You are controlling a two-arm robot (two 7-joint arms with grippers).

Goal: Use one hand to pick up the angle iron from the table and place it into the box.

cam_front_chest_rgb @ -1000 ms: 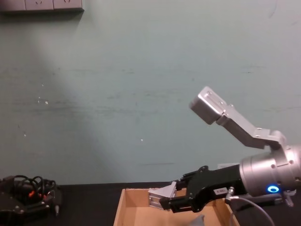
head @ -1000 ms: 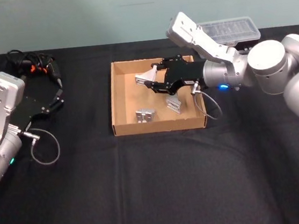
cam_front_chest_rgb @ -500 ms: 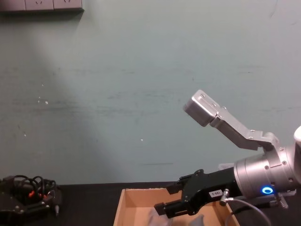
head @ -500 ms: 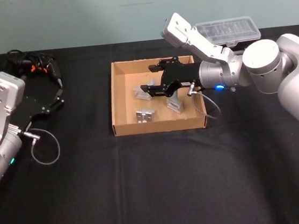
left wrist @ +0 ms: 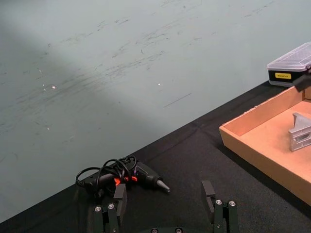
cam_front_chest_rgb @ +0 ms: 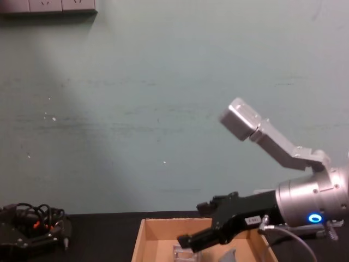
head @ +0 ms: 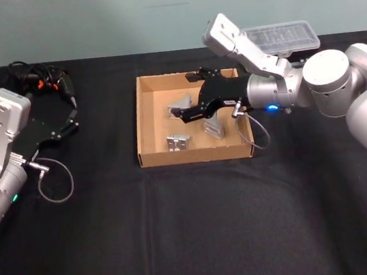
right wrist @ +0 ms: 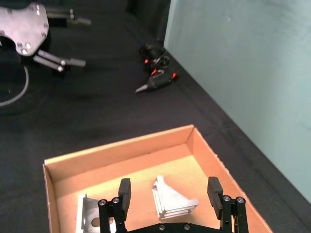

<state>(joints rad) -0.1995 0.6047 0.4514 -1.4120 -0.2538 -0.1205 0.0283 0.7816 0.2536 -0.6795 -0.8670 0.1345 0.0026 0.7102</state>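
The angle iron (head: 181,106) now lies loose on the floor of the box (head: 144,125), released a moment ago. The right gripper (head: 188,100) hovers just above it, jaws spread and empty, so placement looks done. The left gripper (head: 70,121), jaws open, is held still above the counter (head: 200,228).

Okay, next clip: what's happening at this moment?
The right end effector hangs open over the cardboard box, holding nothing. An angle iron lies on the box floor beneath it, and two more sit nearby in the box. The left end effector is held still above the table near a glue gun.
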